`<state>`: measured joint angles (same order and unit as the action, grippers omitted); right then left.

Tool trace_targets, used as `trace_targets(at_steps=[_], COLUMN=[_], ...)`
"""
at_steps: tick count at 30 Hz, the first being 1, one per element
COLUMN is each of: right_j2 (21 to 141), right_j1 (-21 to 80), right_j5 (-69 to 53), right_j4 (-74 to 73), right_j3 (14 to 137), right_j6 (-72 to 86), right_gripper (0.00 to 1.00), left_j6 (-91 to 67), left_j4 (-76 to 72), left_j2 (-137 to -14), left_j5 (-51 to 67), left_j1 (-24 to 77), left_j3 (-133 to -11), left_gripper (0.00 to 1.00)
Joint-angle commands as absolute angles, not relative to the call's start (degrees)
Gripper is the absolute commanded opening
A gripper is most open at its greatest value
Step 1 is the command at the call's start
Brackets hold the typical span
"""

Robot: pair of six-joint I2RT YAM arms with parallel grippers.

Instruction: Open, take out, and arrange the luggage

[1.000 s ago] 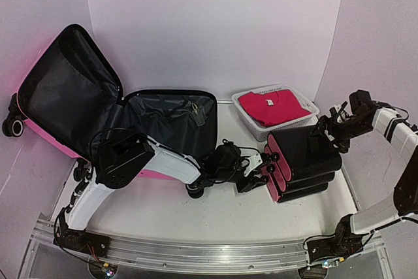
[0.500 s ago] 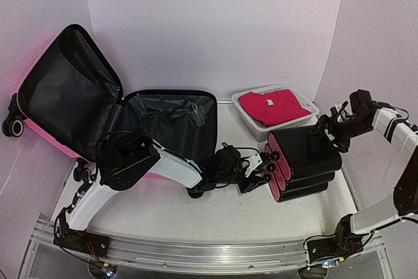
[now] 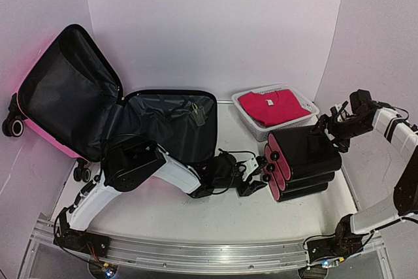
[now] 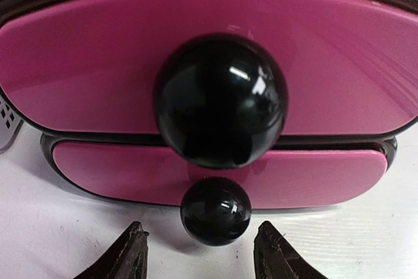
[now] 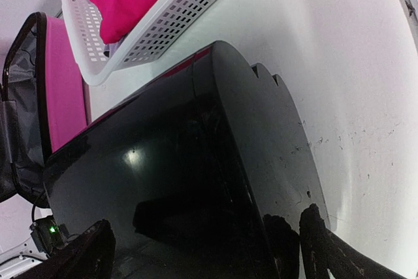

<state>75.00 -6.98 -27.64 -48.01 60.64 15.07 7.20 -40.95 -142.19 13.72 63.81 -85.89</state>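
Note:
The luggage, a bright-pink suitcase, lies open at the left with its black-lined lid leaning on the wall; its pink side also shows in the right wrist view. A stack of black cases with pink ends lies at centre right. My left gripper is low on the table at those pink ends. It is open, and the small black knob sits just ahead of its tips, untouched. My right gripper hangs at the stack's far end. It is open wide over the top case.
A white mesh basket holding a pink garment stands behind the stack, close to its far side. A larger black knob juts from the upper pink end. The suitcase base lies just behind my left arm.
My left gripper's jaws have spread wider and it has drawn back slightly from the pink ends. The right arm has not moved.

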Motion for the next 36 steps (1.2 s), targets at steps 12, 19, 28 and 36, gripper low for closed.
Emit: trace_targets(at_steps=[12,19,28,36], right_j2=[73.3,73.2,73.6,74.2], right_j1=[-6.5,-6.5,-6.5,-6.5], right_j5=[-31.3,-31.3,-29.5,-27.5], right_j4=[-47.8,-47.9,-47.9,-48.0], right_j3=[62.8,62.7,62.3,62.0], right_j6=[16.3,16.1,15.7,15.4], right_gripper=[0.98,0.98,0.98,0.98], left_j6=[6.2,6.2,7.8,9.8], left_j4=[-47.8,-47.7,-48.1,-48.2], left_j2=[-145.2,-144.9,-140.9,-131.5], left_j5=[15.3,15.7,13.7,10.8], left_j1=[63.9,64.0,64.0,64.0], left_j3=[-90.3,-90.5,-84.9,-72.3], left_gripper=[0.44,0.4,0.19,0.15])
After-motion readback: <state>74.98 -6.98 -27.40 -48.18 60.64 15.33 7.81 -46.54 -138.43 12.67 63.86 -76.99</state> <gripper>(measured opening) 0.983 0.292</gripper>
